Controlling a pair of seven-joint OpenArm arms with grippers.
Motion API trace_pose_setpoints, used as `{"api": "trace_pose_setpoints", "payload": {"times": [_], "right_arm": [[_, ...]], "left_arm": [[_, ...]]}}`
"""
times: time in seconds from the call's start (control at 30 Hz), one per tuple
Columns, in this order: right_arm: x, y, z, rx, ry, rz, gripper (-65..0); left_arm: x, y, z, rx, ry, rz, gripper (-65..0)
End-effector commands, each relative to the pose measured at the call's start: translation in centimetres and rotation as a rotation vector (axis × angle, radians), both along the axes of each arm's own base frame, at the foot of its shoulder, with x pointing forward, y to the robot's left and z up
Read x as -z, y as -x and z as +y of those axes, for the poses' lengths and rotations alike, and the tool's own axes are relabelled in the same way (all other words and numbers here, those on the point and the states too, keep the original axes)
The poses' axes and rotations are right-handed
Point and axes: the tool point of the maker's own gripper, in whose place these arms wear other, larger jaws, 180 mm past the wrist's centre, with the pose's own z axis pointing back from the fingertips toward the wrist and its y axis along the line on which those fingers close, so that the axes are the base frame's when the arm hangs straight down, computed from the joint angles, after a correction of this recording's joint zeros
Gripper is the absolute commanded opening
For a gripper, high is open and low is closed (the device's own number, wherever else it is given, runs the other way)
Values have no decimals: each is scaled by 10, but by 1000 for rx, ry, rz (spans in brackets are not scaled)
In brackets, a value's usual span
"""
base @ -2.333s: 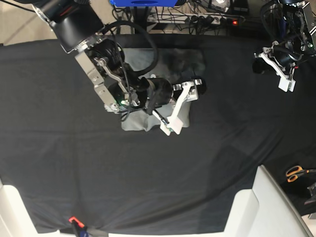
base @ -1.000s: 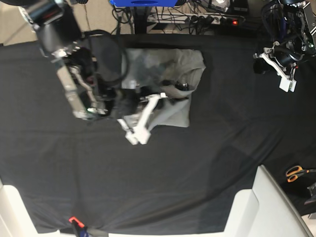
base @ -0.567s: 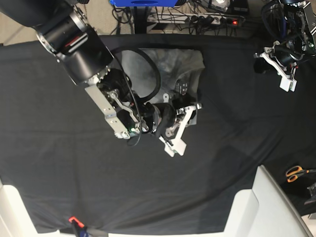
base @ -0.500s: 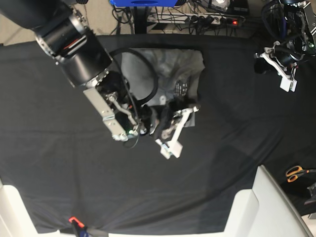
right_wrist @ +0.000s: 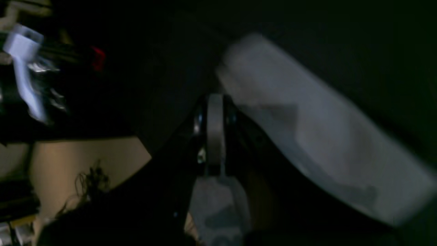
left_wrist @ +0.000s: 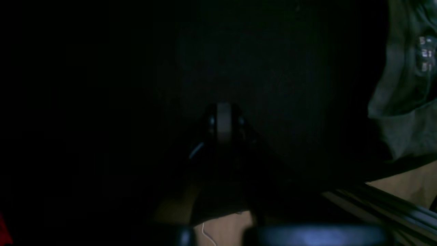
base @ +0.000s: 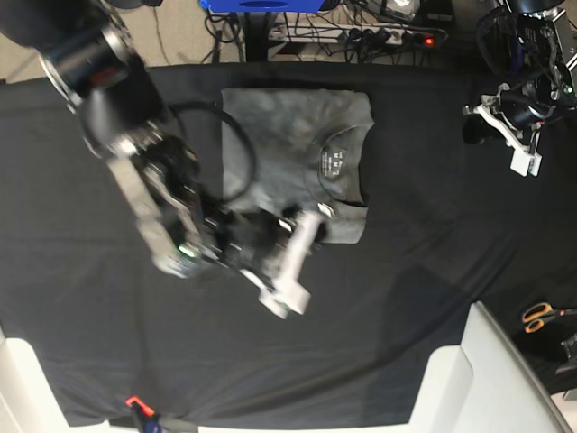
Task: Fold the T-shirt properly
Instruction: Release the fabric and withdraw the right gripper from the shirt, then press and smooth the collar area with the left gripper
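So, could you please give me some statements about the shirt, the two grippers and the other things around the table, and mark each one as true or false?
1. The T-shirt lies folded into a rough rectangle on the black table cloth. True.
2. The right gripper is holding a corner of the T-shirt. False: it is shut on nothing, beside the shirt's lower edge.
3. The collar label faces up. True.
4. The left gripper is pressing on the shirt. False: it is shut and far from the shirt, near the table's edge.
5. Orange-handled scissors lie on the shirt. False: they lie off the cloth at the edge.
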Motion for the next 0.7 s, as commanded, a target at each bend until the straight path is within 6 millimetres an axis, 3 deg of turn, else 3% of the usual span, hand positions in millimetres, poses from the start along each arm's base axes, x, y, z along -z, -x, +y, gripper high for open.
{"api": "trace_pose_setpoints", "payload": {"times": [0.0, 0.17, 0.2, 0.3, 0.43, 0.53, 0.67], "right_arm": [[-16, -3, -5, 6, -34, -43, -647], [-5, 31, -84, 148, 9, -47, -647], [-3, 34, -99, 186, 17, -45, -647], [15, 43, -149, 307, 64, -36, -648], [46, 54, -199, 392, 141, -17, -648], [70, 65, -220, 432, 179, 30, -648], [90, 79, -230, 450, 192, 77, -648]], "left_arm": [[-11, -9, 4, 17, -11, -38, -650], [-8, -13, -30, 123, 10, -34, -650], [-8, -14, -39, 144, 20, -38, -622], [-17, -24, -68, 179, 60, -88, -428], [-36, -46, -99, 143, 231, -186, -304], [-38, -55, -121, 95, 387, -213, -285], [-30, -61, -149, 107, 504, -181, -286]]}}
